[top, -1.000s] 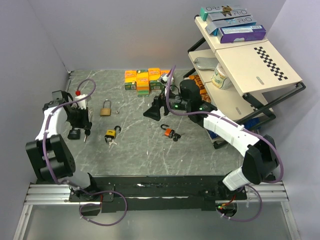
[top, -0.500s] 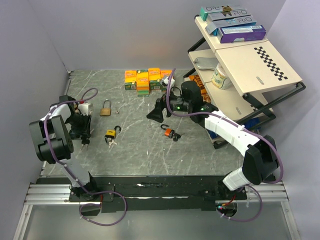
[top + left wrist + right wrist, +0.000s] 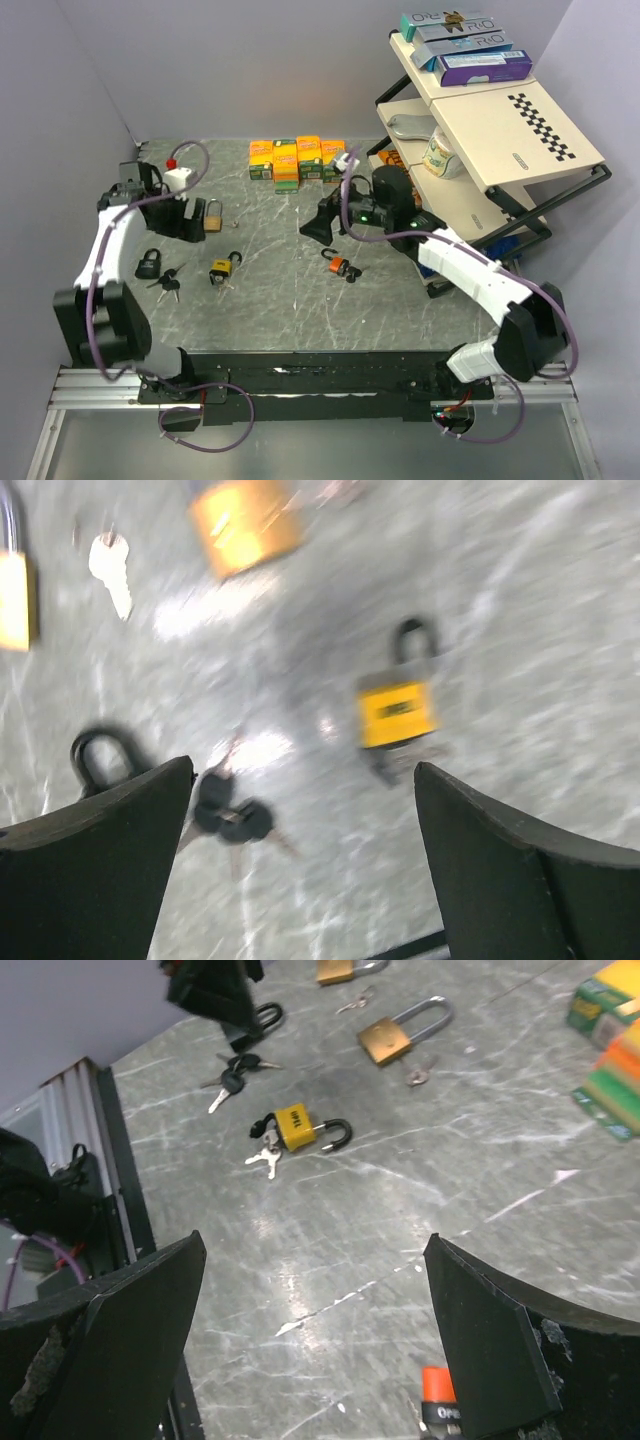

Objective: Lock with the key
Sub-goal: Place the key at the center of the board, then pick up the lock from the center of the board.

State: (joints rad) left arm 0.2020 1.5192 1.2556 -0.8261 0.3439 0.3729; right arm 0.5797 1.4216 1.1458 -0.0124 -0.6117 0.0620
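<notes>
Both wide open, empty: left tool (image 3: 303, 780), right tool (image 3: 315, 1243); black padlock (image 3: 148, 265) beside black-headed keys (image 3: 235, 818).

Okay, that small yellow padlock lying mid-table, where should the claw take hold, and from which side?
Take the yellow padlock by its flat rectangular body, coming straight down and closing across its two bare side edges. It lies flat on the table; shackle at one end, keys at the other, so only the sides are free.
</notes>
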